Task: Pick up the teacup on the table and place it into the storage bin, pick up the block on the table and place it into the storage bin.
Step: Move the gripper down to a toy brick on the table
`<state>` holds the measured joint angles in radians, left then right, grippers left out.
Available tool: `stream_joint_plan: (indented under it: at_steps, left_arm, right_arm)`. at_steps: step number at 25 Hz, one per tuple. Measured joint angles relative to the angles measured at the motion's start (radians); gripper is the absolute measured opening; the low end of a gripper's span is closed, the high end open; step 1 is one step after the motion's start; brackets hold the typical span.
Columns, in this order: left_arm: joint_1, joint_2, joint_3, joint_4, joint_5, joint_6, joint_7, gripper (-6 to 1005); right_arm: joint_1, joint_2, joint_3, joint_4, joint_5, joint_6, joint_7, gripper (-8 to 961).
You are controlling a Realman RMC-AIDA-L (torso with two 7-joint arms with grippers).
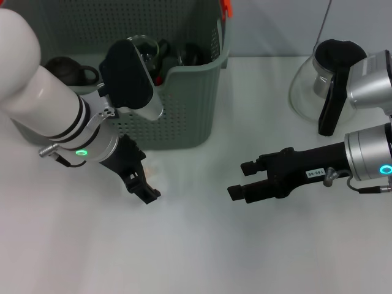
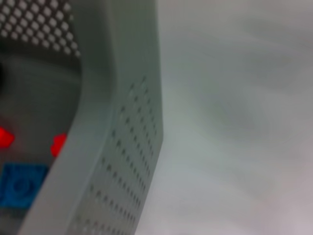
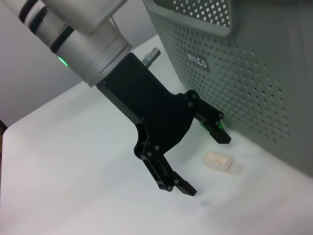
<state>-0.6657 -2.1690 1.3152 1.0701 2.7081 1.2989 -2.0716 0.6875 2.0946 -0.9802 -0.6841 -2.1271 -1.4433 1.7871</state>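
The left gripper [image 1: 142,179] is hanging just above the white table [image 1: 196,257] in front of the storage bin [image 1: 184,104], its fingers spread wide and holding nothing; the right wrist view is showing the same gripper [image 3: 203,159] with one finger [image 3: 213,128] near the bin wall and the other [image 3: 172,180] farther out over the table. Between these fingers, a small pale block [image 3: 217,161] is lying flat on the table, just beside the storage bin [image 3: 254,73] and touching neither finger; in the head view it is appearing only as a faint pale patch [image 1: 154,172] by the gripper. The bin's wall is bearing a small black label [image 3: 195,60] with white letters, and an orange clip [image 1: 226,7] is sitting on its rim. Inside the bin, several dark objects are lying near a glass vessel [image 1: 146,48]; whether one of them is the teacup cannot be told. The left wrist view is showing the bin's perforated wall [image 2: 129,161] from close by, with a blue piece [image 2: 19,185] and red pieces [image 2: 57,144] inside. The right gripper [image 1: 246,179] is hovering over the table to the right, well apart from the bin, its fingers parted and empty. A glass pitcher [image 1: 318,86] with a black handle is standing at the table's far right.
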Motion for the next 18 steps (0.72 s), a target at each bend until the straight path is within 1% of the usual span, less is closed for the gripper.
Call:
stream_joint_plan:
  at_steps: [6,18]
  left_arm:
    - [-0.004,0.001,0.006,-0.022,0.015,-0.038,-0.015,898]
    - [-0.015,0.001,0.018,-0.059,0.041,-0.042,-0.029,887]
  right_arm:
    - [-0.003,0.001,-0.002,0.0,0.001,0.0,-0.001,820]
    - [-0.005,0.001,-0.003,0.0,0.001,-0.002,-0.001,819]
